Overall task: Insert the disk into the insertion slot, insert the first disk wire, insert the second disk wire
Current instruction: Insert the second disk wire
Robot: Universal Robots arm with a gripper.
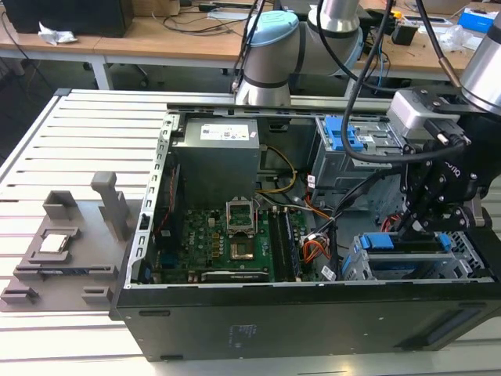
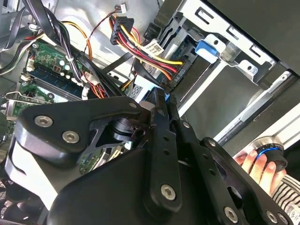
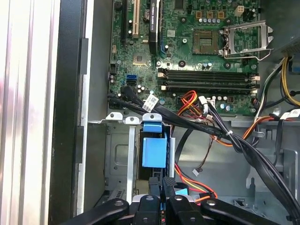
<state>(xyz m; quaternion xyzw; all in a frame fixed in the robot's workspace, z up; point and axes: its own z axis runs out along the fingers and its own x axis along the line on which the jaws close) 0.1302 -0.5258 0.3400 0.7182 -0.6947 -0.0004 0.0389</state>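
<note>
Seating the disk (image 1: 407, 252) in the insertion slot (image 1: 470, 262), at the corner of the open computer case (image 1: 235, 329) on the exterior view's right, beside the motherboard (image 1: 235, 243). Looks largely done: stands on edge and low inside the perforated silver bay, framed by its bright blue carrier, with a blue tab facing the board in the first wrist view. Hovers the gripper (image 1: 423, 227) right over that blue edge, with jaws drawn together, fingertips (image 3: 153, 187) almost meeting and something thin most likely pinched between them. Leaves both disk wires, by the look of it, not yet plugged in: shows a black connector (image 2: 121, 26) on red, yellow and black leads hanging loose near the bay in the second wrist view.
</note>
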